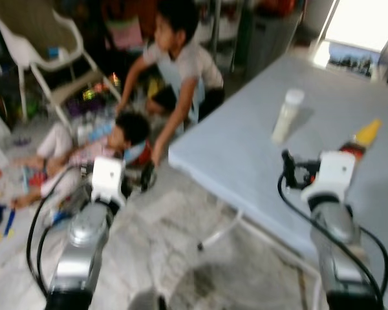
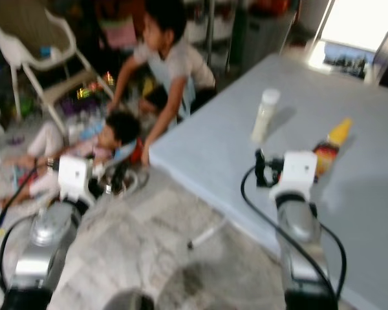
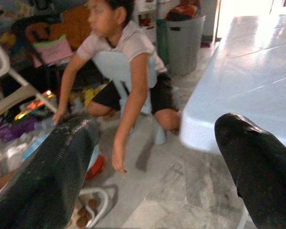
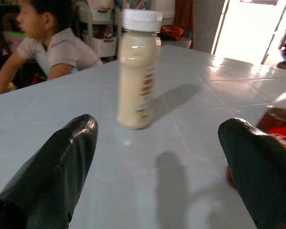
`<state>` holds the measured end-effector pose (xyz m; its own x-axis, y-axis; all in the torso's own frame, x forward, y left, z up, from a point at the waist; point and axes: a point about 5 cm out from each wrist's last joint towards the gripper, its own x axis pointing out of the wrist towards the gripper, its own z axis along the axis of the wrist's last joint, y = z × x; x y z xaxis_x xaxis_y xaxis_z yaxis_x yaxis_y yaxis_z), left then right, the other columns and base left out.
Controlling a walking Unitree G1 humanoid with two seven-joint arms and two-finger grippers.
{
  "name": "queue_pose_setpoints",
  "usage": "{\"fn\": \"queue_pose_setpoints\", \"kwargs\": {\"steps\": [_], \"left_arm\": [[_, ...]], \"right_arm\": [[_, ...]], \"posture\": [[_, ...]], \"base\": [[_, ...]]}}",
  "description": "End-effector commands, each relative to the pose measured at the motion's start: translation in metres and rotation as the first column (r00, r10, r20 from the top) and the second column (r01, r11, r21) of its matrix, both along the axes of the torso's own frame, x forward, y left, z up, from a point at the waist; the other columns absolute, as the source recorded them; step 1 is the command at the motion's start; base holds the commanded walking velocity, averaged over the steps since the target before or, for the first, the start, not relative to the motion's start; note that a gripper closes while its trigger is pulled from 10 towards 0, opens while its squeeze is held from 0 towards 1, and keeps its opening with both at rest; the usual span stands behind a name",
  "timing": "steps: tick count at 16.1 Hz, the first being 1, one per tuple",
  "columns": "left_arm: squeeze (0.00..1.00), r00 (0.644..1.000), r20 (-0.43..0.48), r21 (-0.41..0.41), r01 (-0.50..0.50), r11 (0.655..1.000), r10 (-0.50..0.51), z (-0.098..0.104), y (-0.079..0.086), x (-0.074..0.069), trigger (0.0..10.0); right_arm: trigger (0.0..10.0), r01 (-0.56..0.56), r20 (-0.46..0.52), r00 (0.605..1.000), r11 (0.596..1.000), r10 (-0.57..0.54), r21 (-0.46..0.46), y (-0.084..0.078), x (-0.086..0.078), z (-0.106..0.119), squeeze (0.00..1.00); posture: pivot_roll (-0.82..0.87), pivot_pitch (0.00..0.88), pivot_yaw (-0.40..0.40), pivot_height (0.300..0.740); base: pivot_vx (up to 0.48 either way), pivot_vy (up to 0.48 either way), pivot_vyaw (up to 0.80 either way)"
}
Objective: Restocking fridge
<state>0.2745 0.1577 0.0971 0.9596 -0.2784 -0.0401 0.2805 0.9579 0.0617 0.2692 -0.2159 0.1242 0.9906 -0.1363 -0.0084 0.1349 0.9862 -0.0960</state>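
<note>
Both grippers are held out with fingers spread wide and nothing between them.
From the right gripper point(image 4: 157, 162), over the pale table point(image 1: 246, 155), a cream bottle point(image 4: 136, 71) is seen upright at 12 o'clock and a yellow-capped bottle point(image 1: 365, 134) at 2 o'clock; the left gripper point(image 3: 157, 167) is held over the floor.

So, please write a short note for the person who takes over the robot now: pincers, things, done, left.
Left pincer: open, empty, over the floor beside the table, facing two people.
Right pincer: open, empty, over the table, pointed at the white bottle.
Sauce bottle with yellow cap stands just right of it.
Done: nothing picked up.
Left: take both bottles to the fridge. Mind the people.
</note>
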Motion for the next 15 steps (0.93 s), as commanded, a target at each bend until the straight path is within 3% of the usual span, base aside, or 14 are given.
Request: {"fn": "queue_pose_setpoints", "kwargs": {"steps": [1, 4, 12, 15], "left_arm": [[0.0, 1.0, 0.007, -0.008, 0.016, 1.0, -0.016, 0.003, -0.006, 0.0, 10.0], [0.0, 1.0, 0.005, -0.008, 0.017, 1.0, -0.017, 0.002, -0.006, 0.0, 10.0], [0.0, 0.999, 0.009, -0.033, 0.038, 0.999, -0.037, 0.003, -0.01, -0.002, 10.0], [0.0, 0.999, 0.008, -0.031, 0.033, 0.999, -0.033, 0.003, -0.01, -0.002, 10.0]], "right_arm": [[10.0, 0.052, 0.006, 0.999, 0.998, -0.051, -0.036, -0.011, -0.002, 0.001, 0.0], [10.0, 0.115, 0.028, 0.993, 0.99, -0.113, -0.082, -0.018, 0.004, 0.006, 0.0], [10.0, 0.122, 0.04, 0.992, 0.988, -0.119, -0.093, -0.015, 0.009, 0.006, 0.0], [10.0, 0.108, 0.044, 0.994, 0.991, -0.105, -0.08, -0.014, 0.01, 0.007, 0.0]], "posture": [[-0.04, 0.0, -0.016, 0.716], [-0.04, 0.0, -0.015, 0.716], [-0.04, 0.0, -0.015, 0.716], [-0.04, 0.0, -0.015, 0.716]], "base": [[0.0, 0.0, 0.0], [0.0, 0.0, 0.0], [0.0, 0.0, -0.8], [0.0, 0.0, -0.19]]}}
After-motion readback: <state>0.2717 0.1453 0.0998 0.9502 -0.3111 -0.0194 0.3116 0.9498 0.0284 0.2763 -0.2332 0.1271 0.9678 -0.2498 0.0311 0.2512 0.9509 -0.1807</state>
